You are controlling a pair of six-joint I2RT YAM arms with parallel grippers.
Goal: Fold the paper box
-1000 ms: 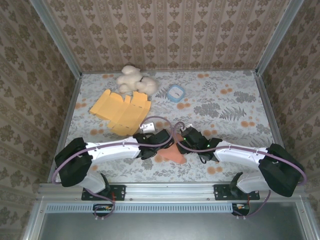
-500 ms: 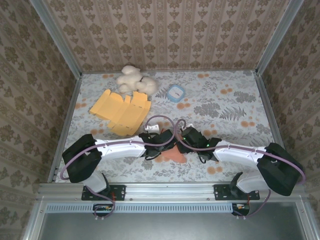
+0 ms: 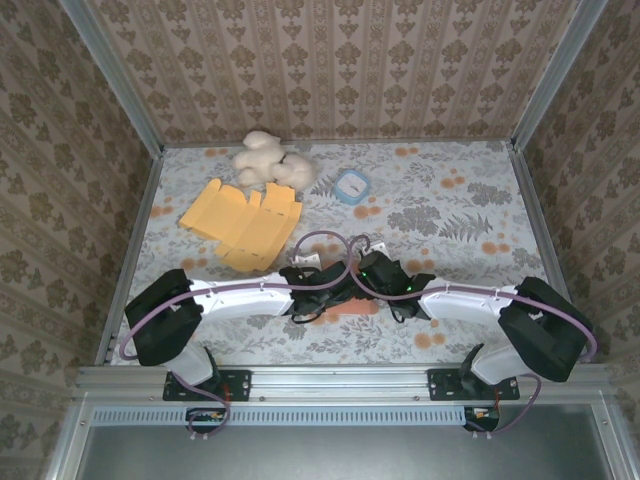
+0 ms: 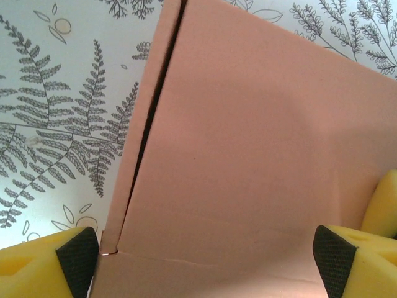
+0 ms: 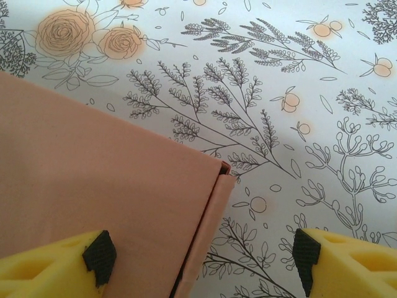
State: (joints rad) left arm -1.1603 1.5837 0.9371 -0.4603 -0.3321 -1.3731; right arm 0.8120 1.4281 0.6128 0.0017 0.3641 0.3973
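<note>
Gaping wide over paper box (image 4: pixel 248 136): grippers' (image 4: pixel 206 257) (image 5: pixel 201 254) fingers (image 4: pixel 37 267).

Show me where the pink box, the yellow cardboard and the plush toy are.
pink box (image 4: pixel 248 155), left wrist view, flat top panel.
yellow cardboard (image 3: pixel 245 222), top view, middle panel.
plush toy (image 3: pixel 262 155), top view, body.
</note>
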